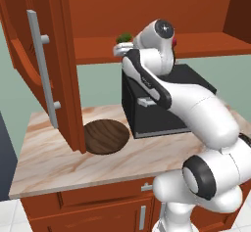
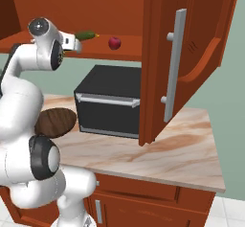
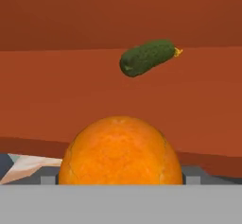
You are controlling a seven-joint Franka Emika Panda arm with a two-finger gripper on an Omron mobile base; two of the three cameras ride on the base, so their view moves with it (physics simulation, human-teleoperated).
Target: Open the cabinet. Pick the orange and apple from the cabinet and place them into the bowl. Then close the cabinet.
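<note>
No readable text, labels, brands, numbers or signs anywhere.
</note>
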